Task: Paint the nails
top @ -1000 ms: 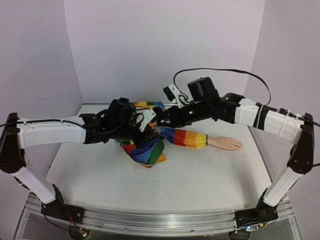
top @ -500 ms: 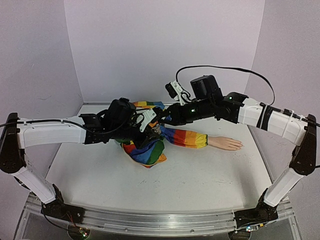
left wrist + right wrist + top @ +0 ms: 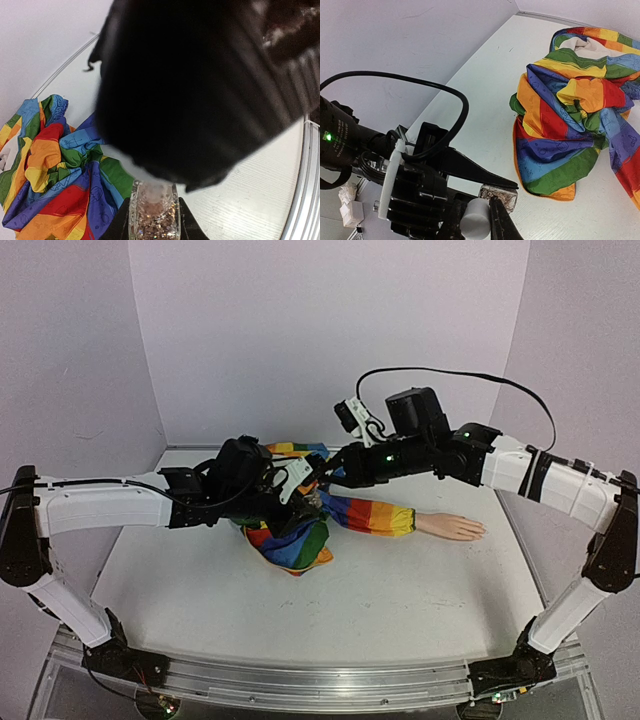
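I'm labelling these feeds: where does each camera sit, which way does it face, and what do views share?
Top external: above, behind the robot, looking down at the table; both arms show.
Left wrist: looks along the left gripper holding the glitter bottle; a dark body fills most.
Right wrist: faces the left gripper; right gripper pinches the white cap.
Shared: all show the rainbow garment.

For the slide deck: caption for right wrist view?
Right pincer grips white cap of glitter bottle held by left pincer, rainbow sleeve alongside.
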